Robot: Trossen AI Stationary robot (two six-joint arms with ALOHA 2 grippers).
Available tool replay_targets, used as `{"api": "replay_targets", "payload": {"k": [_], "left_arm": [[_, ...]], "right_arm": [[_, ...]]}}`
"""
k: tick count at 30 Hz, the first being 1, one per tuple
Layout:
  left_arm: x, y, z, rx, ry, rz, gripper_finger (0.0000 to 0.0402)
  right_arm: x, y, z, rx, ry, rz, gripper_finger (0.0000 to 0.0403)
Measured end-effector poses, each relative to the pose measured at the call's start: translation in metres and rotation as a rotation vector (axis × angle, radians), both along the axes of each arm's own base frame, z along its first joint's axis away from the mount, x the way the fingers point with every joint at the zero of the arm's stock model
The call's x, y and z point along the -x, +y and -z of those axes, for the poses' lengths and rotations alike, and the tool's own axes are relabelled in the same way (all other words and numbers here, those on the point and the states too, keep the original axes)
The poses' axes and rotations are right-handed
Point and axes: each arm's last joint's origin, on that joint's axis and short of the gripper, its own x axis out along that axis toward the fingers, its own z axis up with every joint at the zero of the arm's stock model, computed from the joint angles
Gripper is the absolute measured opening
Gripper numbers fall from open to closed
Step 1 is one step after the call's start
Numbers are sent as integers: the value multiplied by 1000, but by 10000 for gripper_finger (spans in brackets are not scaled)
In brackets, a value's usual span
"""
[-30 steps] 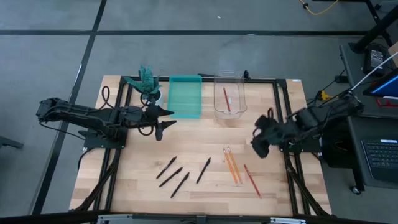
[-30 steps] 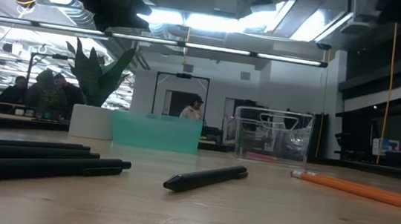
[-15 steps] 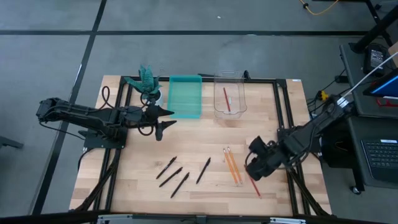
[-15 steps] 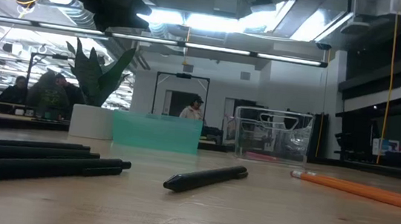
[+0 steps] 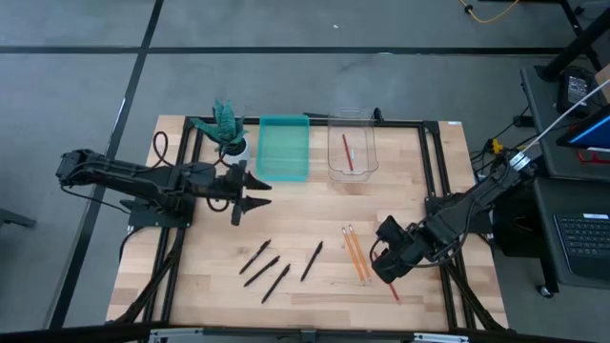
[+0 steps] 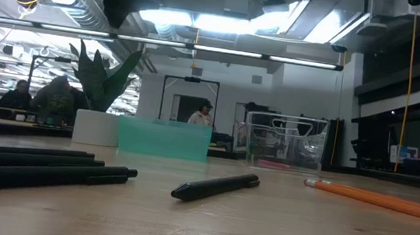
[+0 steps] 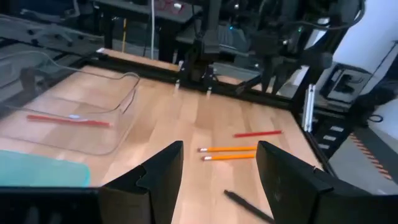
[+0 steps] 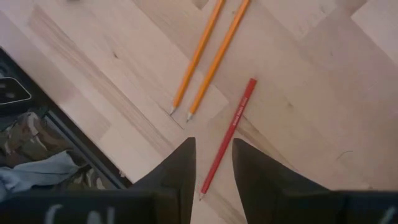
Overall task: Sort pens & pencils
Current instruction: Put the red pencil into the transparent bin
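The right gripper [image 5: 390, 263], fingers apart, hangs over the loose red pencil [image 8: 226, 136] beside two orange pencils [image 5: 355, 252], likely to straddle it, while the open left gripper [image 5: 246, 193] moves above the pens [image 5: 276, 262].

A pale wooden tabletop [image 5: 315, 295] fills the centre of the high view. Near its upper edge sit a small potted plant [image 5: 226, 122] in a white pot at upper left, a teal tray [image 5: 284, 148] just right of it, and a clear plastic bin [image 5: 353, 143] further right. Grey floor [image 5: 76, 86] surrounds everything.
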Motion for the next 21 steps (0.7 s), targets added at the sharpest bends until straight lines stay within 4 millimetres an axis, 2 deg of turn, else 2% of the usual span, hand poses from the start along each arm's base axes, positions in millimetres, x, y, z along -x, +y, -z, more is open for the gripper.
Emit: {"api": "replay_targets", "payload": {"k": [4, 12, 16, 21], "left_arm": [[-8, -6, -7, -30, 54, 18, 198], [-35, -25, -9, -92, 333, 38, 198], [-50, -32, -6, -106, 400, 49, 198], [-61, -36, 6, -114, 455, 59, 198]], "right_arm": [[0, 0, 0, 0, -1, 0, 106], [0, -1, 0, 5, 3, 1, 106], [0, -1, 0, 5, 4, 1, 108], [0, 0, 1, 8, 7, 1, 134]]}}
